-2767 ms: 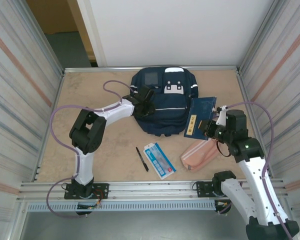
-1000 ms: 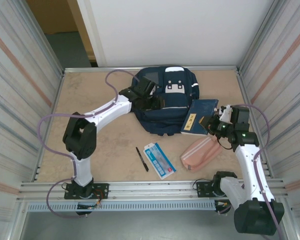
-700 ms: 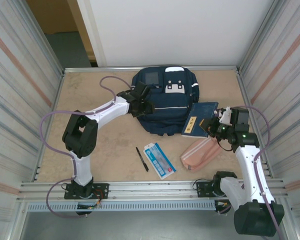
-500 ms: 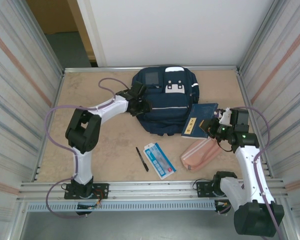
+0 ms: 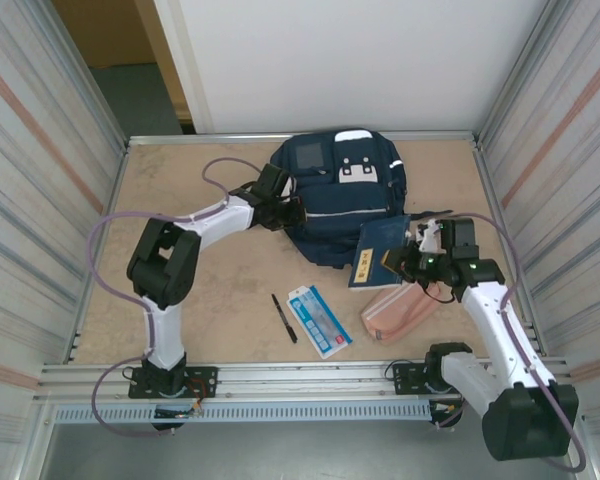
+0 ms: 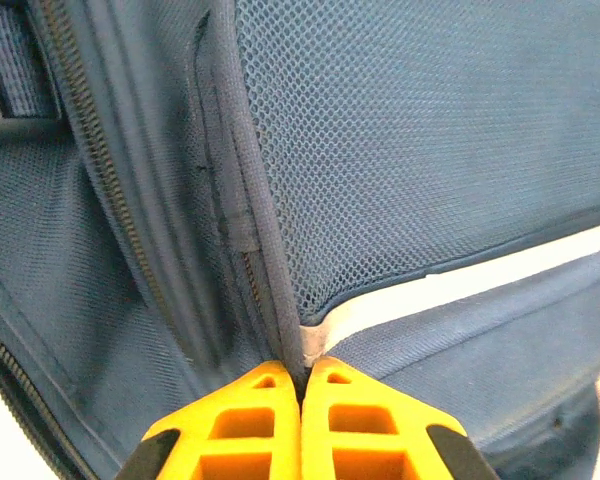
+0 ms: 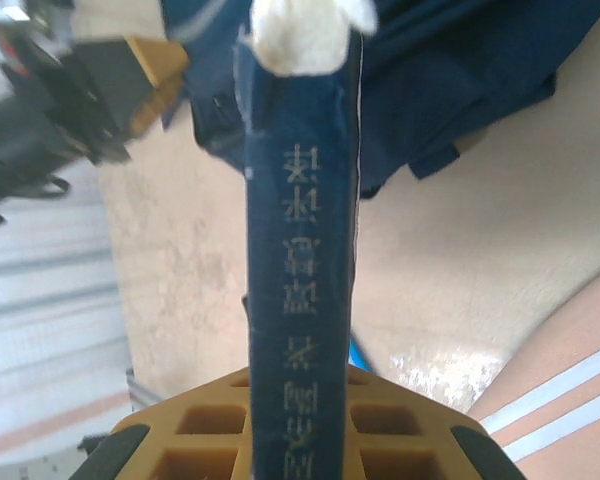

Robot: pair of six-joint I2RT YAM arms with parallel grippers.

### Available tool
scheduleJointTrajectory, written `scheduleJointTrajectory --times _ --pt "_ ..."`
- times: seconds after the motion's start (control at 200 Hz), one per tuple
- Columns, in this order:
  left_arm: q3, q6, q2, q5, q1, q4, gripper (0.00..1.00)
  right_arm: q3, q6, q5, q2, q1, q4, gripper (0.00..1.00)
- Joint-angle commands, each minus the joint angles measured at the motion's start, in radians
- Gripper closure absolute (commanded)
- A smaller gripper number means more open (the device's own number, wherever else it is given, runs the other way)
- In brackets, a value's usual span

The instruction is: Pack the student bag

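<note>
Left arm [image 5: 216, 219]: elbow was folded up near its base, white forearm stretched away and to the right. Left gripper [image 6: 301, 372]: yellow jaws were pressed together, pinching a seam of the student bag [image 6: 410, 150]. Right arm [image 5: 500, 322]: rose from its base, forearm leaning away, wrist turned leftward. Right gripper [image 7: 298, 405]: jaws were clamped either side of a dark blue book [image 7: 300, 250], held spine-on to the wrist camera.

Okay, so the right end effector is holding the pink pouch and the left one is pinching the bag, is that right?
Not quite. The right end effector is shut on the book, not the pouch, which lies apart from it; the right wrist view shows the book clamped between the pads. The left end effector is indeed pinching the bag.
</note>
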Motion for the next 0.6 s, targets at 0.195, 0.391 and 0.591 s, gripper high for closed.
scheduleJointTrajectory --times 0.195,0.391,0.591 --pt "0.029 -0.072 -0.223 -0.039 0.006 0.031 1.0 -0.023 -0.034 -0.241 0.102 0.245 0.126 1.0" --pt "0.029 -0.132 -0.242 -0.019 -0.001 0.035 1.0 -0.051 0.128 -0.368 0.221 0.334 0.344 1.0" --pt "0.023 -0.149 -0.272 -0.06 -0.003 0.02 1.0 -0.036 0.133 -0.39 0.244 0.432 0.353 1.0"
